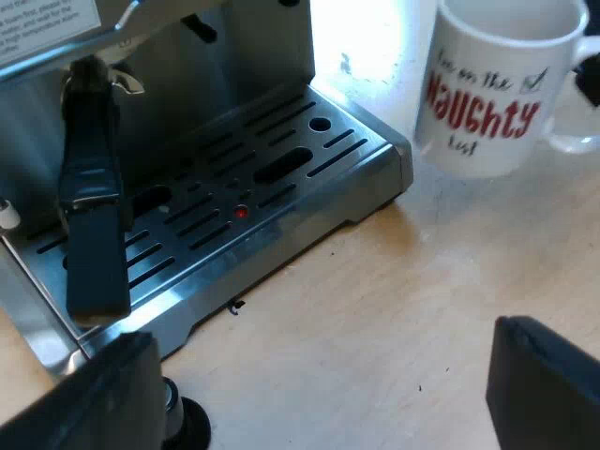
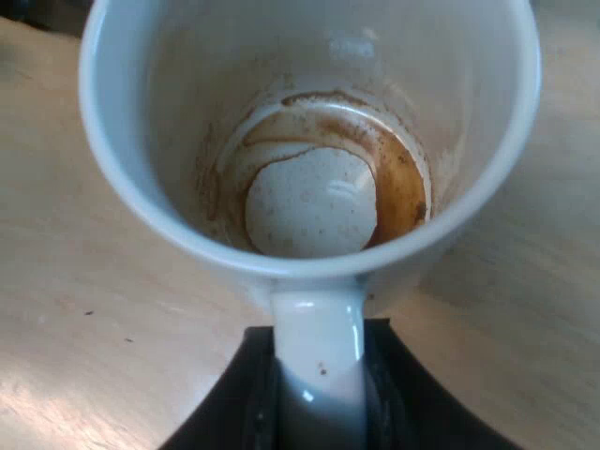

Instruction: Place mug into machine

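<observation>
Pinching handle (image 2: 319, 366) of mug (image 2: 309, 187) with right jaws; holding left jaws spread. Might knock it on tray (image 1: 366, 173) edge if carried too low.

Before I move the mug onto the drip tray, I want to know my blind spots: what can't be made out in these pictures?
1. Left wrist view: the machine is cut off by the picture's edge above its tray, so the room over the tray is unknown.
2. Left wrist view: the mug has its handle cut by the edge.
3. Right wrist view: the mug's body hides its base, so contact with the table is unclear.
</observation>
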